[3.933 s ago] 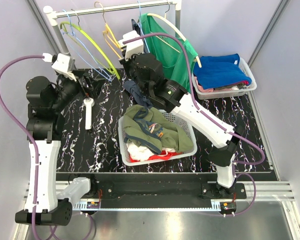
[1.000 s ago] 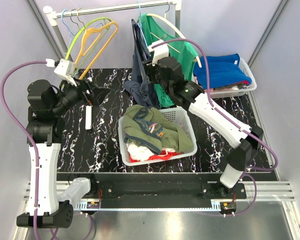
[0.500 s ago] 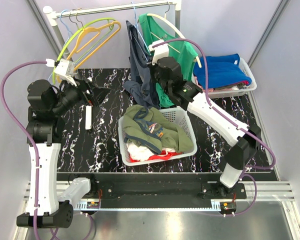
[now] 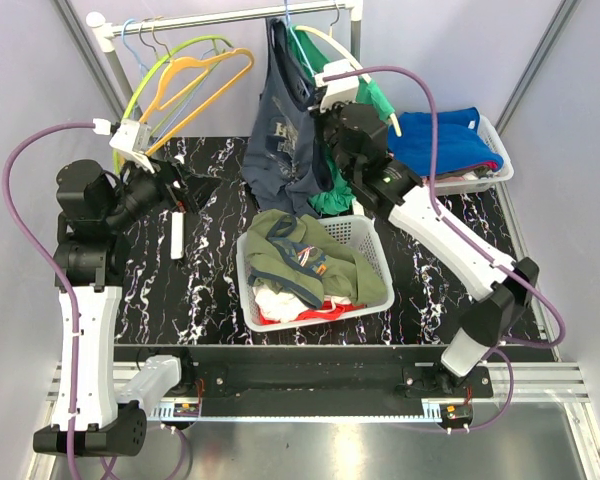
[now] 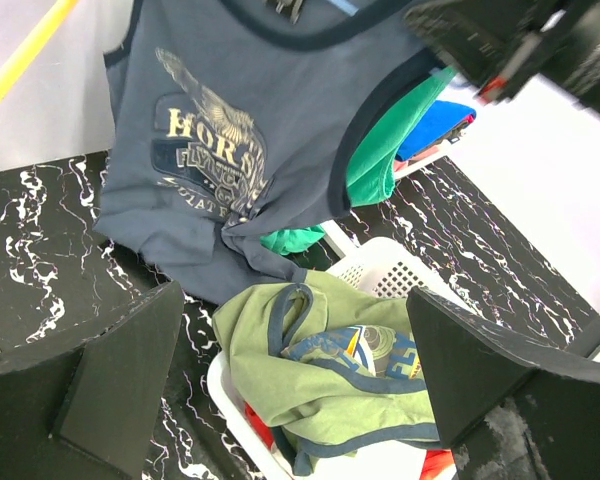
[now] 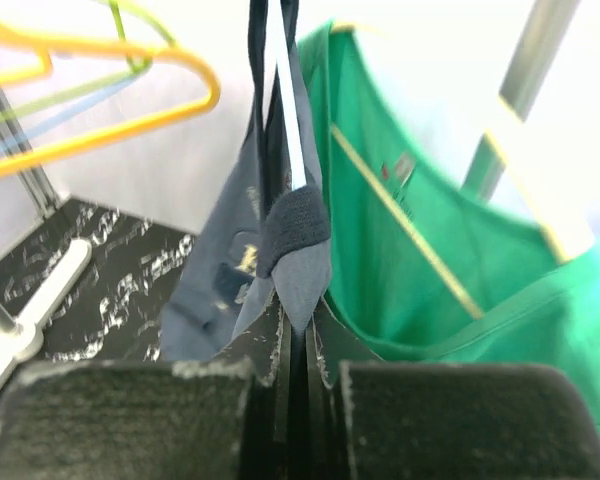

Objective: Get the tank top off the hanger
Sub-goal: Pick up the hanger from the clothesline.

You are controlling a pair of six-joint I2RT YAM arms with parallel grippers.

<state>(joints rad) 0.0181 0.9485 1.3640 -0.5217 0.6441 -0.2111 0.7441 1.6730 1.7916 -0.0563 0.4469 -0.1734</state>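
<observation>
The blue-grey tank top [image 4: 283, 140] with a gold print hangs from a pale blue hanger [image 6: 293, 150] on the rail [image 4: 230, 15]. In the left wrist view the tank top [image 5: 230, 150] is spread wide, its hem bunched just above the table. My right gripper [image 4: 318, 103] is up by the garment's neck; in its own view the right gripper [image 6: 305, 335] is shut on a fold of the tank top [image 6: 302, 270] just under the hanger. My left gripper [image 5: 310, 385] hovers open and empty over the table's left, and it shows in the top view as the left gripper [image 4: 193, 186].
A white basket [image 4: 246, 292] of green and red clothes sits mid-table. A second basket [image 4: 500, 160] with blue clothes stands back right. A green shirt [image 4: 368, 100] hangs on a cream hanger right of the tank top. Empty yellow, orange and blue hangers [image 4: 195, 70] hang at the rail's left.
My right gripper has shut on the tank top and moved to the right, spreading the garment. The left arm has stayed put.
</observation>
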